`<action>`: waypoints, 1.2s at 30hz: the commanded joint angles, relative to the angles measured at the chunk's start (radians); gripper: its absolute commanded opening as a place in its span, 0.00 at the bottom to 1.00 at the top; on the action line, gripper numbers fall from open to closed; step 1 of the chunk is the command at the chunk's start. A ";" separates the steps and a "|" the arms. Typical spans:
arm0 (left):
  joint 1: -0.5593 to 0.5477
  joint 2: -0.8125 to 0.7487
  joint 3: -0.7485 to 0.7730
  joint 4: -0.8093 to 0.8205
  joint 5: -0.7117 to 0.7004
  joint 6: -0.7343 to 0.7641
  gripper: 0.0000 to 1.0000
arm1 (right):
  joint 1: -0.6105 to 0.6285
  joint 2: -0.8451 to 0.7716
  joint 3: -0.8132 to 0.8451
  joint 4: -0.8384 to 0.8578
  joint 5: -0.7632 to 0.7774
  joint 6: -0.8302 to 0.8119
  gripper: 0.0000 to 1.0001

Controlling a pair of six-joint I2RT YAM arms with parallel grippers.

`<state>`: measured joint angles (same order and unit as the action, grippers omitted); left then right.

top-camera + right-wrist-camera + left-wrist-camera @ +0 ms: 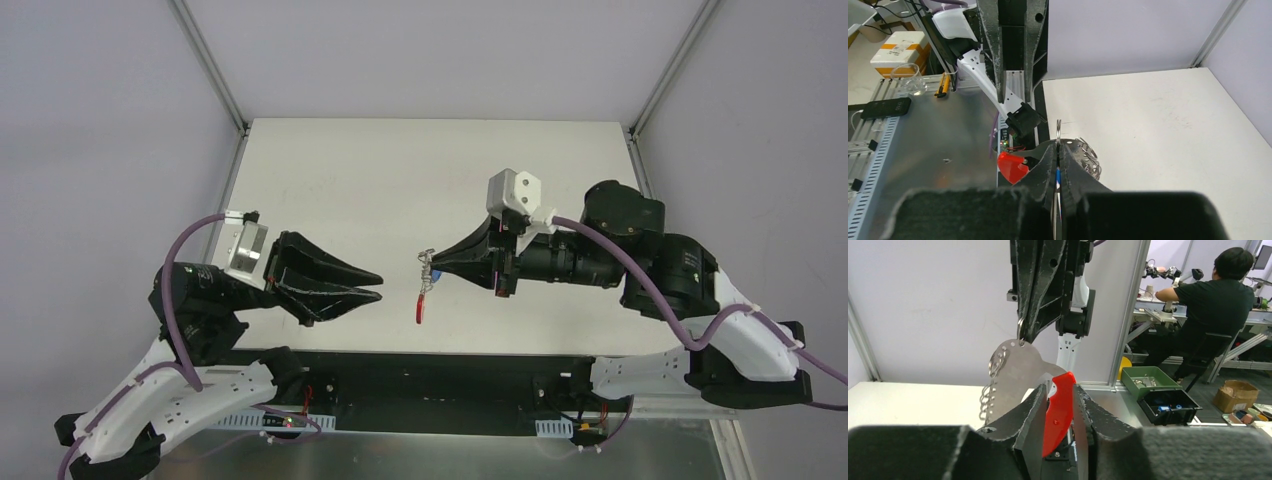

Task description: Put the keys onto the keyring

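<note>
While pinching one thin ring in the tight-shut right gripper [433, 266], dangling the keyring [996, 361] above the table [400, 170], risking a twist-out on any nudge to the red strip [421, 308]. Opposite, slightly spread and gripping nothing on the left gripper [378, 286]; flat silver plate [1018, 367] and chained rings [987, 400] in the way. Maybe the keys [1058, 177], just a blue sliver deep in that same grip; cannot tell.

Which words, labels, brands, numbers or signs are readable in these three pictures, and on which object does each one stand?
No text can be read in any of the three views.
White box with an orange band, right wrist view: any print on it is too blurred to read.
The keyring, red strip included: no marking shows.
</note>
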<state>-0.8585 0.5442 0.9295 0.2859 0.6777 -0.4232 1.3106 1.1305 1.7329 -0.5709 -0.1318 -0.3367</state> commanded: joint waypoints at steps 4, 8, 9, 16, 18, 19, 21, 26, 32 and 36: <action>-0.010 0.069 0.094 -0.128 0.074 0.034 0.31 | -0.011 0.012 0.101 -0.171 -0.039 0.095 0.00; -0.008 0.130 0.161 -0.199 0.132 0.056 0.37 | -0.032 0.047 0.145 -0.283 -0.136 0.124 0.00; -0.009 0.143 0.176 -0.217 0.149 0.063 0.38 | -0.042 0.058 0.158 -0.311 -0.162 0.130 0.00; -0.010 0.224 0.253 -0.311 0.255 0.075 0.42 | -0.159 0.140 0.180 -0.461 -0.403 0.142 0.00; -0.009 0.242 0.273 -0.348 0.265 0.077 0.42 | -0.175 0.148 0.163 -0.466 -0.454 0.140 0.00; -0.009 0.248 0.284 -0.368 0.269 0.080 0.42 | -0.180 0.151 0.158 -0.466 -0.471 0.139 0.00; -0.010 0.266 0.304 -0.409 0.280 0.087 0.42 | -0.194 0.158 0.153 -0.469 -0.507 0.138 0.00; -0.008 0.318 0.338 -0.494 0.300 0.091 0.40 | -0.216 0.194 0.155 -0.482 -0.567 0.130 0.00; -0.010 0.334 0.334 -0.563 0.262 0.119 0.39 | -0.220 0.215 0.152 -0.479 -0.565 0.122 0.00; -0.009 0.348 0.335 -0.582 0.246 0.127 0.39 | -0.221 0.230 0.151 -0.472 -0.543 0.128 0.00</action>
<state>-0.8585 0.8909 1.2358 -0.2752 0.9318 -0.3275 1.0962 1.3571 1.8706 -1.0607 -0.6563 -0.2173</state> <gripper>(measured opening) 0.394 0.008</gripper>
